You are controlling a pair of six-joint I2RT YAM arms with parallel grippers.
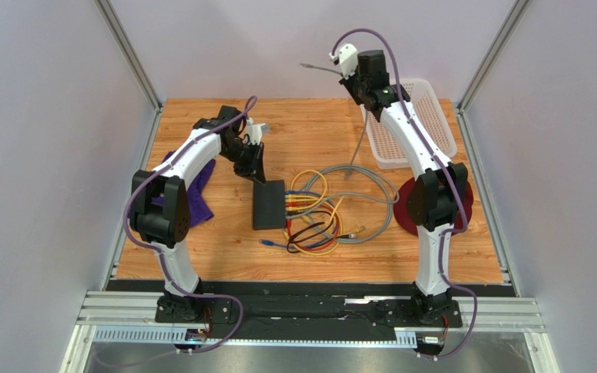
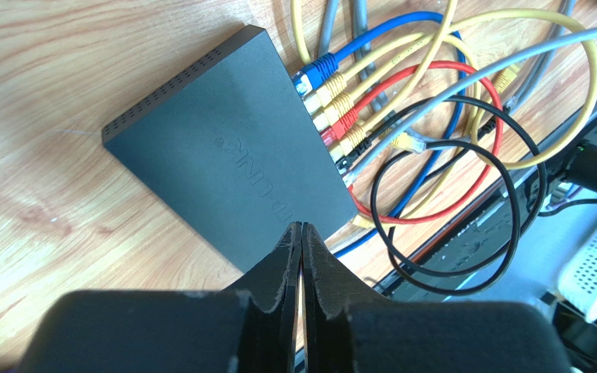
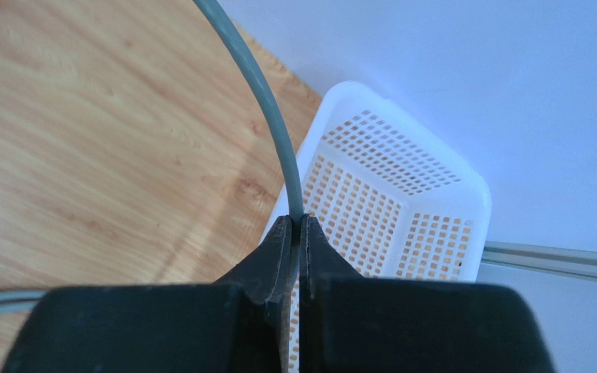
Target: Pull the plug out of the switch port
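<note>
The left gripper (image 2: 302,231), jaws nearly closed on nothing, hangs just over the flat black box switch (image 1: 269,205) in the middle of the wooden table (image 1: 200,249). High up, the right gripper (image 3: 300,225) pinches a thin grey cable (image 3: 266,101).

Bright even light; faint sheen on the switch (image 2: 224,148).
</note>
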